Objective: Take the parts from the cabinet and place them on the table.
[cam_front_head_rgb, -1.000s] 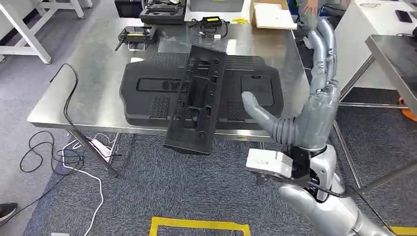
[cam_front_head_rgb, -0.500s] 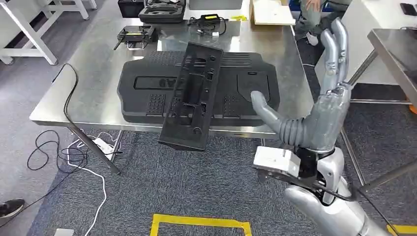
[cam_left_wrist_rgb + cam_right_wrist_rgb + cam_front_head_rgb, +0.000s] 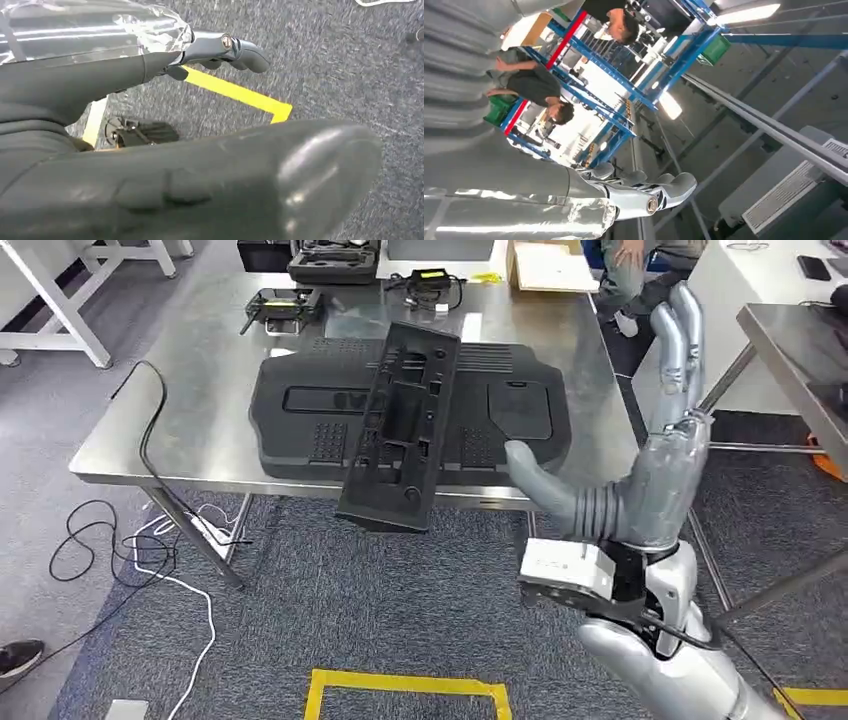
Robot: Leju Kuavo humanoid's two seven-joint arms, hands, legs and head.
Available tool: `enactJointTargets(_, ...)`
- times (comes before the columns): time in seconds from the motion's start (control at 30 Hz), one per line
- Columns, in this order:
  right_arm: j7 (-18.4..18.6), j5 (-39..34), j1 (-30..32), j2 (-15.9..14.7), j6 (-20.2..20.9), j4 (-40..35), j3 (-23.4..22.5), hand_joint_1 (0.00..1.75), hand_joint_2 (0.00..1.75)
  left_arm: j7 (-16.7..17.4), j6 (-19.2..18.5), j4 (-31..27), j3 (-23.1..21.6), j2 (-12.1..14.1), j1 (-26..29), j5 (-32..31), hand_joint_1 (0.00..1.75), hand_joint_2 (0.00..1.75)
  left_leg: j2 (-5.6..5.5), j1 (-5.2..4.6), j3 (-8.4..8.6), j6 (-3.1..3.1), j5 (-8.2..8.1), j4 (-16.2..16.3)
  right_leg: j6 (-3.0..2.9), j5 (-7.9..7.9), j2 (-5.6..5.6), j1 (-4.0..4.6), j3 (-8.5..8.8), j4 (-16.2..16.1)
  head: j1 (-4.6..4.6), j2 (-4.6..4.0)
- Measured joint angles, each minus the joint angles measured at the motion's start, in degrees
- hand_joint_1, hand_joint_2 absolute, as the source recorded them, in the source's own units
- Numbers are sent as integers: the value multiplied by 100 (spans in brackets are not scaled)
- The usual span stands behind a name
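- Two black moulded parts were already on the steel bench (image 3: 200,430): a wide flat panel (image 3: 310,420) lay across the middle, and a narrow long part (image 3: 400,430) lay on top of it, running crosswise.
- The narrow part's near end stuck out over the bench's front edge, above the carpet, so to my eye it was put down but not squarely seated.
- The right hand (image 3: 650,470) stood raised beside the bench's right front corner, its fingers (image 3: 680,340) straight and pointing up, thumb out to the side toward the parts, nothing in it. It was near the parts but not touching them.
- From the right wrist view the right hand's fingertips (image 3: 674,185) pointed up at the ceiling, with people by blue racking further off.
- The left hand (image 3: 200,170) hung low over grey carpet and a corner of yellow floor tape (image 3: 240,95). Its fingers lay straight and I saw nothing held, so I took it to be open.
- Further back on the bench sat a black case (image 3: 330,255), a charger with its cable (image 3: 430,285) and a cardboard box (image 3: 550,265), none of them task items as far as I could judge.
- I could not see the cabinet from here, so whether more parts waited there I couldn't say. My guess: this delivery was about finished, and any remaining work meant going back to the cabinet.
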Motion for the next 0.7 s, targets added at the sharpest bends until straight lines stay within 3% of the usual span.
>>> enactJointTargets(0.07,11,-20,28,0,-2,-11,-35,0,0,0,-7,0,0,-2,6,-2,0,0,11,-17,-79,27,42,6,34,-510,3,-3,-331,864,48,0)
enactJointTargets(0.1,26,-42,70,0,0,-11,-59,0,0,0,-7,0,0,-2,9,-2,0,0,15,-29,-119,31,69,10,46,-689,3,-3,-476,1295,50,0)
enactJointTargets(0.13,48,-63,103,0,0,-11,-79,0,0,7,-7,0,0,-2,12,-2,0,0,15,-33,-152,29,91,18,52,-703,3,-3,-495,1452,50,0)
enactJointTargets(0.17,59,-72,121,0,-2,-11,-103,0,0,9,-7,2,0,-2,13,-2,0,0,15,-34,-180,18,106,27,48,-589,2,-3,-370,1303,52,0)
enactJointTargets(0.2,59,-72,127,0,0,-18,-127,0,0,9,-7,2,0,-2,13,-2,0,0,14,-33,-195,8,113,41,36,-405,2,-3,-124,935,55,0)
enactJointTargets(0.27,59,-66,130,-2,-2,-48,-169,0,0,9,-4,0,0,-11,9,-4,0,0,12,-29,-216,-13,124,85,4,-8,1,-4,513,-134,72,0)
enactJointTargets(0.3,57,-66,137,-2,-2,-57,-195,0,0,9,-7,0,0,-11,4,-4,0,0,10,-67,-250,-52,127,121,-15,-94,6,21,606,-370,83,0)
enactJointTargets(0.4,52,-61,231,-7,-2,-107,-287,0,0,20,-7,2,0,-15,11,-20,0,0,5,-60,-280,-156,191,113,-99,-21,20,59,526,-350,48,0)
enactJointTargets(0.43,52,-55,258,-7,-2,-125,-306,0,0,24,-7,2,0,-13,9,-22,0,0,2,-67,-284,-192,212,114,-152,16,18,33,515,-372,44,0)
enactJointTargets(0.47,52,-37,264,-7,-2,-140,-324,0,0,26,-7,2,0,-13,8,-26,0,0,-8,-46,-308,-218,136,182,-186,68,-9,-5,504,-408,48,0)
enactJointTargets(0.5,22,-33,296,-7,0,-164,-357,0,0,26,-4,2,0,-13,9,-31,0,0,-14,-45,-383,-255,-93,395,-221,99,-8,-2,474,-411,0,0)
enactJointTargets(0.57,-57,-35,379,-4,0,-203,-424,0,0,39,-4,2,0,-15,12,-31,0,0,-13,-20,-688,-307,-633,1240,-261,139,-29,8,402,-402,-57,0)
enactJointTargets(0.6,-83,-42,413,-4,0,-214,-444,0,0,44,-4,2,0,-13,16,-31,0,0,-13,-15,-827,-322,-815,1643,-261,164,-33,15,362,-396,-55,0)
enactJointTargets(0.63,-109,-50,439,-4,0,-219,-461,0,0,44,-4,2,0,-15,19,-28,0,0,-12,-15,-881,-328,-877,1878,-253,188,-32,18,321,-386,-59,0)
enactJointTargets(0.67,-116,-57,463,-2,0,-221,-479,0,0,42,-4,2,0,-15,20,-26,0,0,-12,-15,-803,-324,-815,1821,-246,206,-32,19,289,-377,-61,0)
enactJointTargets(0.7,-122,-57,484,-2,0,-230,-499,0,0,42,-4,2,0,-13,20,-26,0,0,-12,-15,-568,-304,-632,1476,-234,224,-31,19,265,-367,-61,0)
